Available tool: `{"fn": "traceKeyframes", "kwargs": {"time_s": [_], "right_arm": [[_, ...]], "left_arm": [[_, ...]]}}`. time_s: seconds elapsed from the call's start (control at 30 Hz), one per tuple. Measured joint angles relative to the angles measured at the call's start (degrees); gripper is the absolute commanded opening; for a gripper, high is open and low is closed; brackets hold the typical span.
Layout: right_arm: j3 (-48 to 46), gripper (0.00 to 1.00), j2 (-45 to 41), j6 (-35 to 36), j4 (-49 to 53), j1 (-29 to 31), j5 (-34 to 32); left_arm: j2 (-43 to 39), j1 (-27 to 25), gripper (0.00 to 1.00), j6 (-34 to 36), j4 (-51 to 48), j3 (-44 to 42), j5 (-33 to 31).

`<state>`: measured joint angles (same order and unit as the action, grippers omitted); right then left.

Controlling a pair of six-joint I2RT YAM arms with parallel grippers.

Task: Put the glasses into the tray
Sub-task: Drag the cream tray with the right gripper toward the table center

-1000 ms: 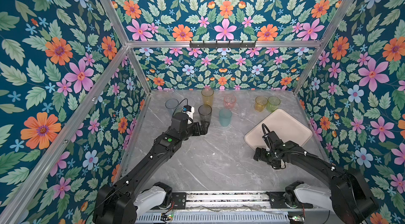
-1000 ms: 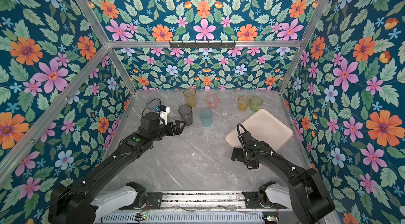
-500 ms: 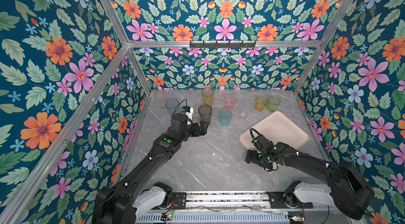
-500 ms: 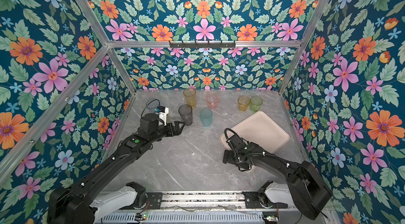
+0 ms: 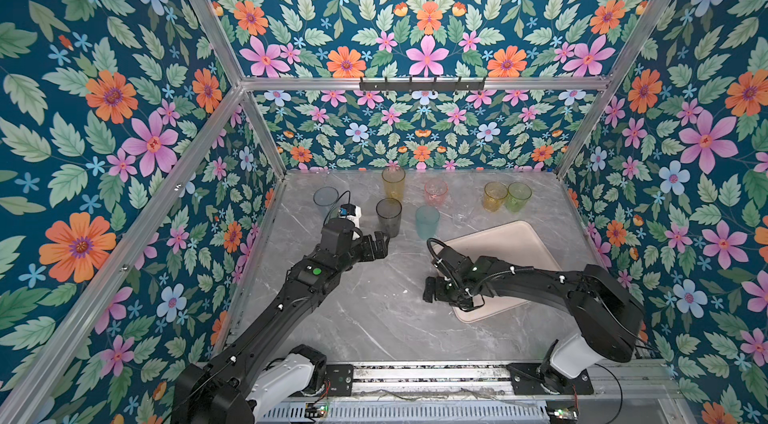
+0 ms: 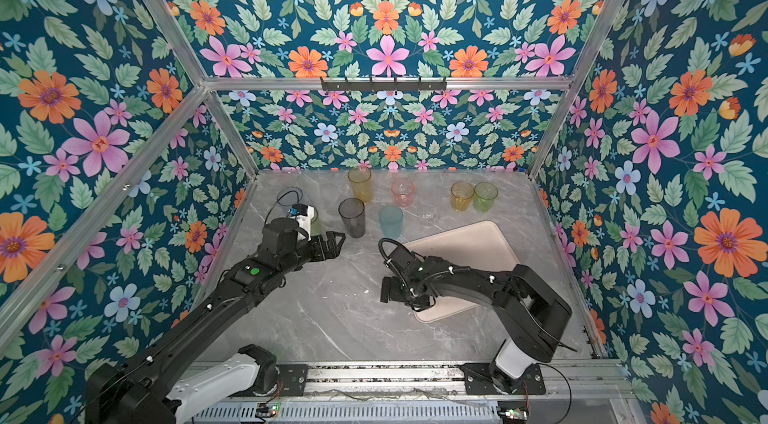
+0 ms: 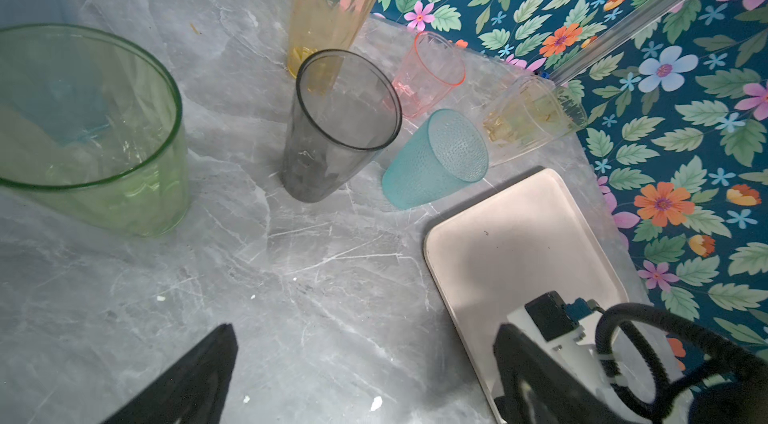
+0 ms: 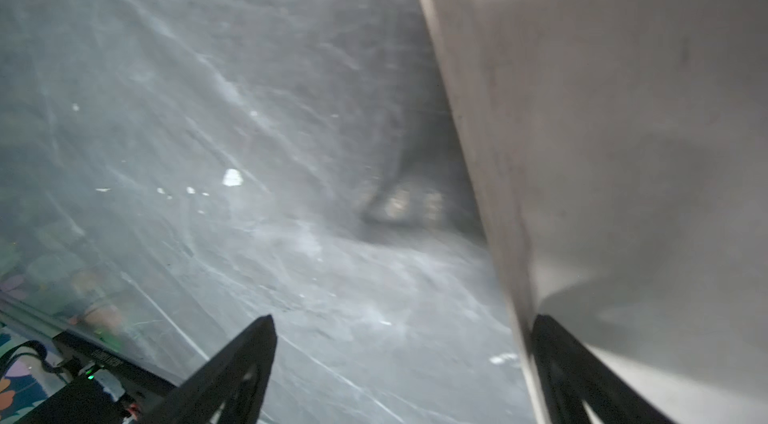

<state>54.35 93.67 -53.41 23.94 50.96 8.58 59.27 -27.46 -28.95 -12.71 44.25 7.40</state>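
The black left arm (image 5: 291, 301) stretches forward, left gripper (image 5: 377, 244) fingers (image 7: 195, 376) spread wide; the black right arm (image 5: 536, 283) bends inward, right gripper (image 5: 430, 289) low, fingers (image 8: 232, 376) equally parted.

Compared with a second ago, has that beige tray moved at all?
Yes. The tray has slid left and turned slightly. Its left corner now lies closer to the teal glass, which has stayed in place.
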Motion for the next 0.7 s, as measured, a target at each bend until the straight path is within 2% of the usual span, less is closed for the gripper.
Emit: {"fn": "traceKeyframes", "kwargs": {"time_s": [0.33, 0.7], "right_arm": [[14.14, 0.96, 12.55, 0.02, -1.64, 5.35, 2.62], [22.88, 0.95, 17.94, 1.36, -2.73, 6.27, 4.87]], "left_arm": [[-0.24, 0.07, 0.99, -1.31, -1.22, -0.81, -1.46], [-0.24, 0.31, 0.99, -2.86, -2.78, -1.53, -4.35]]}}
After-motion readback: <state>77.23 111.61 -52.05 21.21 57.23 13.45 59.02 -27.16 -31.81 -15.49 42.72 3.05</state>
